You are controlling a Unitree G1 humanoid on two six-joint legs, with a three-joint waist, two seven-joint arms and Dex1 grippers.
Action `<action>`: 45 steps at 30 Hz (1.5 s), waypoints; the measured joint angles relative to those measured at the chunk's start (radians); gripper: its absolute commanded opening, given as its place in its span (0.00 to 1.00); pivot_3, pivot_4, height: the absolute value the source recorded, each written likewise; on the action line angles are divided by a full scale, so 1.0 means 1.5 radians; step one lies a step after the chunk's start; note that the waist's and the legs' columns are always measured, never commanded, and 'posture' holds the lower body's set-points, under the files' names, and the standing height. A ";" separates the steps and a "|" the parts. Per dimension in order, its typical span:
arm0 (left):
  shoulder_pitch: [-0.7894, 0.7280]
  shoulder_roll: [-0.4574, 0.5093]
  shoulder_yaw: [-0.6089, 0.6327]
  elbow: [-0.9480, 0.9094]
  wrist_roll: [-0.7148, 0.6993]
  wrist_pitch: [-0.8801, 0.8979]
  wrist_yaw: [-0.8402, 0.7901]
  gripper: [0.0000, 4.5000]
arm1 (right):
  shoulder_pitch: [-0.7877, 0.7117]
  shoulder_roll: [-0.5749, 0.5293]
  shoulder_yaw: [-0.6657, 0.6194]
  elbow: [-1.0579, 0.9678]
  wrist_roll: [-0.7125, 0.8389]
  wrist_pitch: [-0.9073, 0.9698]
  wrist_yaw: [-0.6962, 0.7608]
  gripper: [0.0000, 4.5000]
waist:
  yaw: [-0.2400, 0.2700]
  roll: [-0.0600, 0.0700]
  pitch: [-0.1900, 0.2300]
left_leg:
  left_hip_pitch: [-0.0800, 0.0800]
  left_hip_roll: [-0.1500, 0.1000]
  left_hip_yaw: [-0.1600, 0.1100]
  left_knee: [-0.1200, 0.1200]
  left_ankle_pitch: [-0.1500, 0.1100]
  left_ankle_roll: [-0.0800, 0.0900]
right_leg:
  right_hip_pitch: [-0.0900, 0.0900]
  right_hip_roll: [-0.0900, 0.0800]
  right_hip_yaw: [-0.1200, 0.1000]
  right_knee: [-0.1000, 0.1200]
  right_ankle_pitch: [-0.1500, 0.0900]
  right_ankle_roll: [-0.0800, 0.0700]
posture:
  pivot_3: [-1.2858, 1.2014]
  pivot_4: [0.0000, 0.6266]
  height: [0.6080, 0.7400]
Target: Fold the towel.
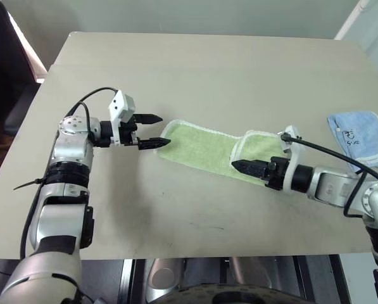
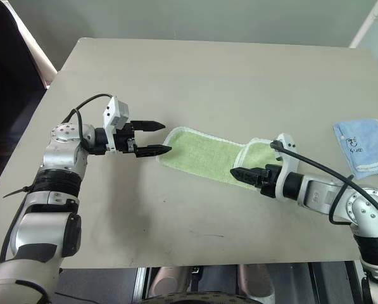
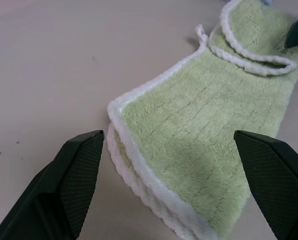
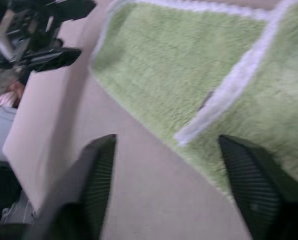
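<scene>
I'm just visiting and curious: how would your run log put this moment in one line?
light green terry cloth towel: on table, right end folded over | left gripper: jaws open at towel's left end | right gripper: jaws open at fold | light blue cloth: apart, untouched

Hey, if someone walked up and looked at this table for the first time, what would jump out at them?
First the green towel, a long strip lying mid-table with its right end folded back over itself. An open gripper sits at each end: the left gripper just off the towel's left edge, the right gripper at the folded end, holding nothing. Off at the table's right edge lies a small blue cloth.
</scene>
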 measured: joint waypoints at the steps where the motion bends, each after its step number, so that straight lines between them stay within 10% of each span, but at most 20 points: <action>1: -0.001 -0.004 0.006 0.000 -0.009 0.002 -0.002 1.00 | 0.013 -0.001 -0.013 -0.015 0.000 -0.003 0.016 0.99 | 0.000 0.000 0.000 | 0.000 0.000 0.000 0.000 0.000 0.000 | 0.000 0.000 0.000 0.000 0.000 0.000 | 0.52 0.24 0.91; 15: -0.030 -0.137 0.054 -0.109 -0.126 0.068 0.038 1.00 | 0.057 0.035 -0.147 -0.051 -0.127 -0.116 0.127 0.95 | -0.010 0.000 0.000 | 0.002 0.001 0.000 0.000 0.001 0.001 | 0.002 0.001 0.001 -0.001 0.004 0.001 | 0.52 0.24 0.91; 22: 0.012 -0.327 -0.054 -0.112 -0.077 0.024 0.082 0.55 | 0.070 0.105 -0.096 -0.047 -0.360 -0.195 0.155 0.47 | 0.007 0.001 0.000 | 0.007 -0.003 0.001 0.003 0.002 0.004 | 0.010 -0.005 0.000 -0.003 0.002 0.003 | 0.52 0.24 0.91; 28: 0.012 -0.331 -0.065 -0.115 -0.074 0.024 0.095 0.06 | 0.082 0.130 -0.090 -0.045 -0.467 -0.217 0.174 0.00 | -0.009 0.002 0.001 | 0.006 -0.003 0.001 0.001 0.003 0.004 | 0.008 -0.004 0.001 -0.004 0.006 0.005 | 0.52 0.24 0.91; 45: 0.001 -0.377 -0.106 -0.054 0.000 -0.037 0.168 0.01 | 0.059 0.191 -0.080 0.019 -0.691 -0.262 0.227 0.00 | -0.006 0.002 0.001 | 0.007 -0.004 0.001 0.001 0.003 0.005 | 0.010 -0.005 0.001 -0.004 0.003 0.006 | 0.52 0.24 0.91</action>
